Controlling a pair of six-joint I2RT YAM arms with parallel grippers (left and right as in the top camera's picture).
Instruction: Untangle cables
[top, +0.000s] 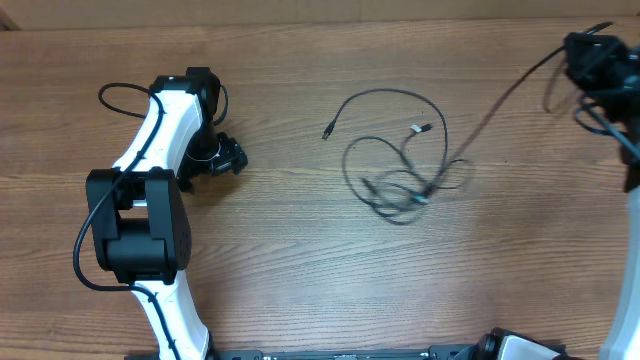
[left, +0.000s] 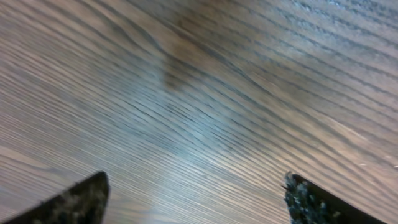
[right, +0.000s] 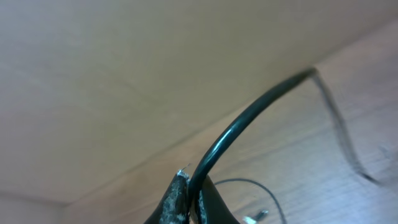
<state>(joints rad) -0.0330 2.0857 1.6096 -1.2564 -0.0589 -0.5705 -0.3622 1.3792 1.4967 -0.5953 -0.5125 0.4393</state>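
1. Black cables (top: 400, 175) lie in a loose tangle on the tabletop (top: 300, 270), right of centre.
2. Right gripper (right: 189, 202) is clenched on one cable (right: 231, 129) at far right; the strand runs back to the tangle.
3. Left gripper (left: 196, 196) is released, jaws wide over bare wood, well apart from the tangle.

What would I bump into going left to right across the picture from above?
left arm → open left tool → tangled cables → stretched cable → right tool, pinching that cable.
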